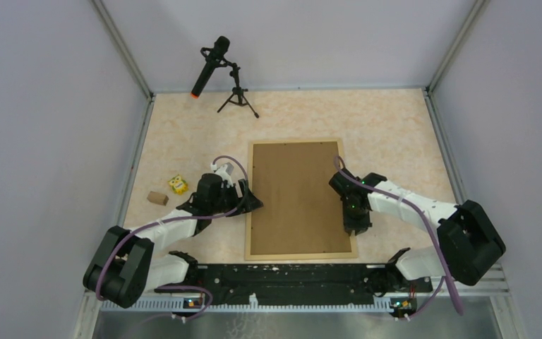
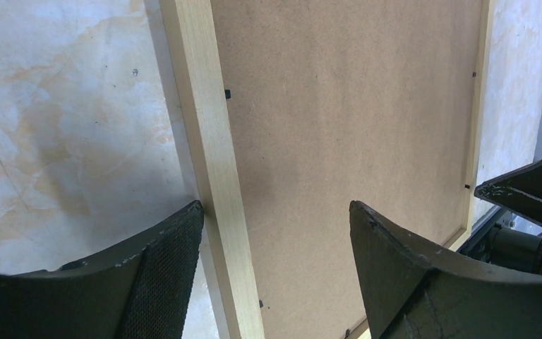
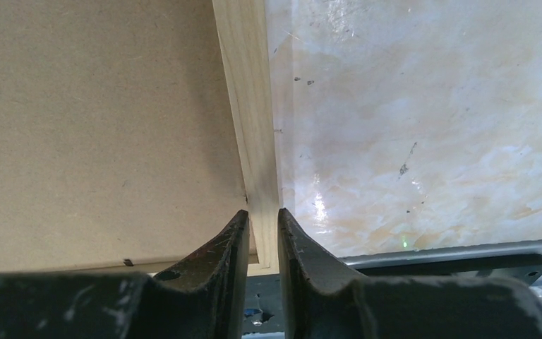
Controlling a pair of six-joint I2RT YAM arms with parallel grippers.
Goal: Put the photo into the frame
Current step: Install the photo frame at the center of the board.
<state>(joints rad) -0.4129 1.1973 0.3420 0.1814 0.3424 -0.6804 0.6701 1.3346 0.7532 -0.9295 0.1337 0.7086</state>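
Frame rail is pinched by right fingers nr corner; left fingers, open, are set astride opp. rail. Left should be closed squarely before any lift.

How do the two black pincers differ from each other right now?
The left pincer gapes wide across the frame's left rail; the right pincer is closed on the right rail. The left pincer sits midway along; the right pincer sits by the near corner. Both are black and at the frame.

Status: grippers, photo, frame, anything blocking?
Left gripper open astride frame, left rail. Right gripper shut on right rail. Photo not in sight; brown backing board fills the frame.
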